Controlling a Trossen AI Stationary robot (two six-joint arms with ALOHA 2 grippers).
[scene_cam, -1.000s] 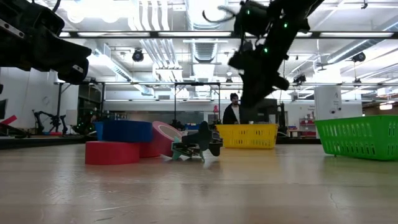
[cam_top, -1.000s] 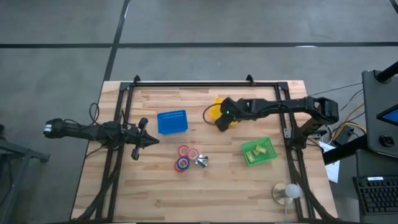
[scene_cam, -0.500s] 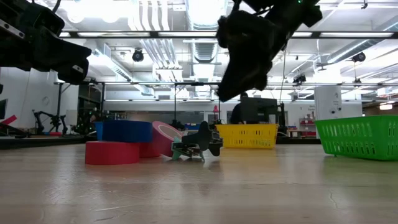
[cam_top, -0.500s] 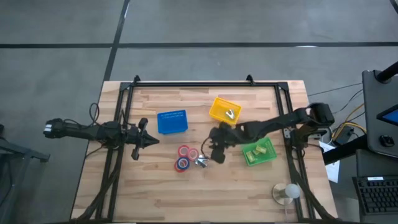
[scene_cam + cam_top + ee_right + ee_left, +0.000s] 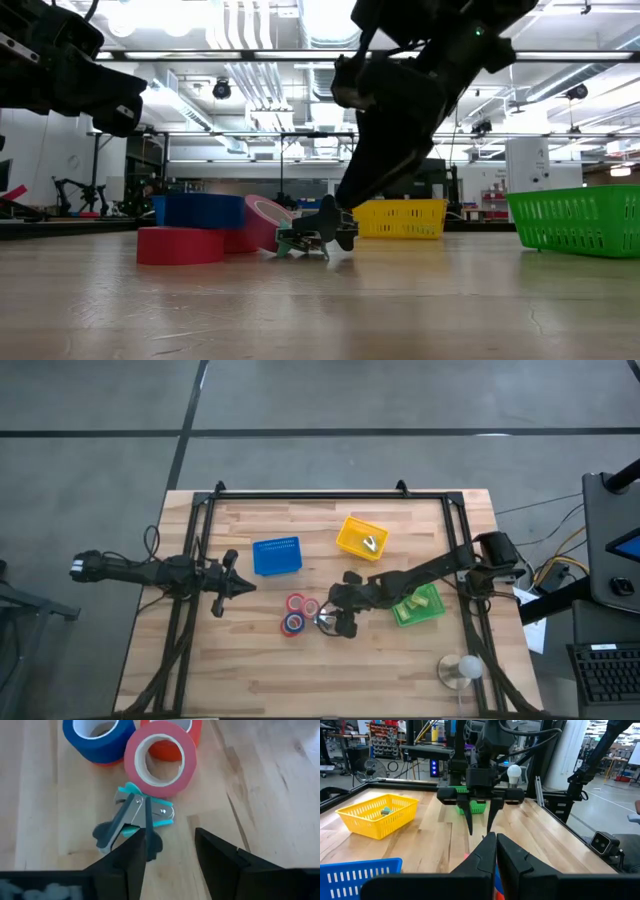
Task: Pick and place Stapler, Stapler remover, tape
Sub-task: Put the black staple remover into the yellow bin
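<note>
The small staple remover with teal and dark plastic wings and silvery metal claws (image 5: 134, 820) lies near the middle of the tabletop (image 5: 400, 670), towards its front edge, touching or almost touching the pink ring-shaped tape roll (image 5: 160, 763); a red roll (image 5: 172, 747) and a blue roll (image 5: 98, 733) sit just to the left. The right gripper (image 5: 170, 851) hovers just over the remover, fingers partly open and empty. The remover looks light, rigid, springy and awkwardly shaped, likely to skid on the wood, so pinching across the plastic wings seems safest. The left gripper (image 5: 228, 587) waits near the left edge, fingers pressed together on nothing.
</note>
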